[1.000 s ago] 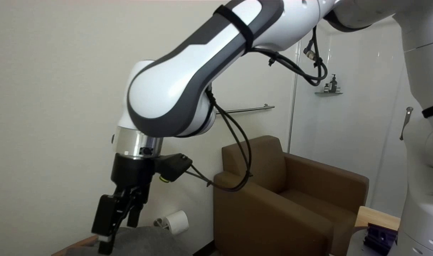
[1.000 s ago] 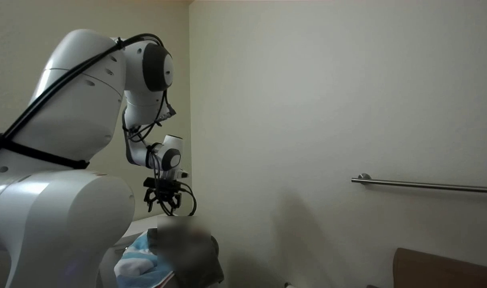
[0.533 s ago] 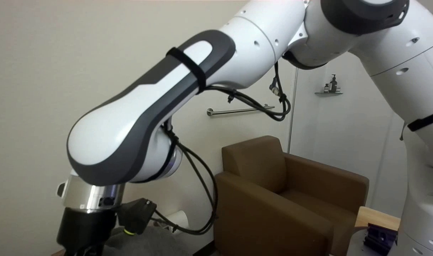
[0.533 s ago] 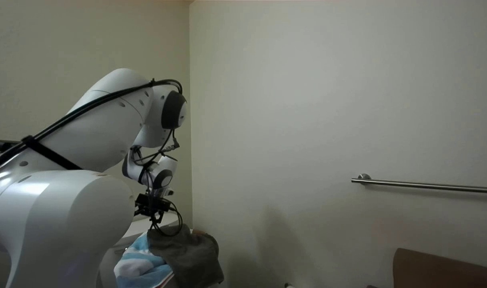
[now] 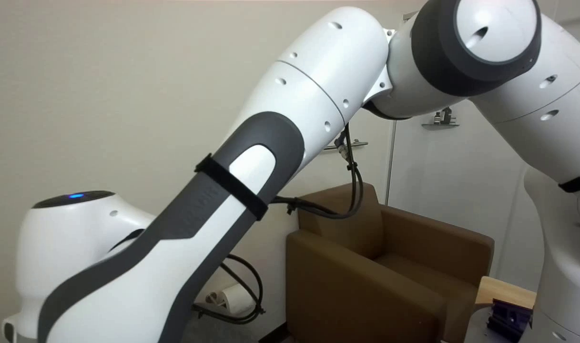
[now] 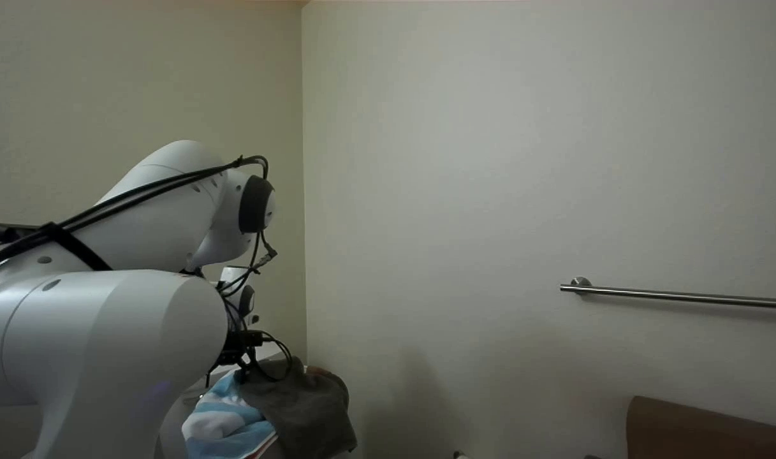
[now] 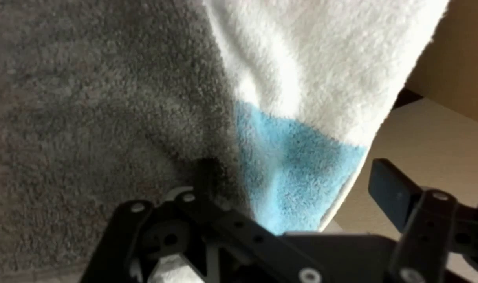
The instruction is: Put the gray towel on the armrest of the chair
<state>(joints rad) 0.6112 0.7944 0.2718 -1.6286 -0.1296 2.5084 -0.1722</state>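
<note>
Some bottles point(image 5: 446, 117) stand shelved beyond the chair point(image 5: 375, 281).

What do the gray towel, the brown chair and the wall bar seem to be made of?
Gray towel: soft terry-like cloth, matte, from its fuzzy pile.
Brown chair: smooth upholstery, perhaps vinyl or fabric; no weave shows.
Wall bar: probably metal, shiny, given its bright streak.

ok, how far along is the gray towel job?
Done: the approach, it seems; the hand is at the gray towel.
In progress: grasp setup, probably; it stands open across the gray towel's edge and the blue-and-white striped towel, nothing gripped yet.
Left: close, lift, carry, drape; the gray towel lies partly over the striped one, not on the armrest of the brown armchair.
</note>
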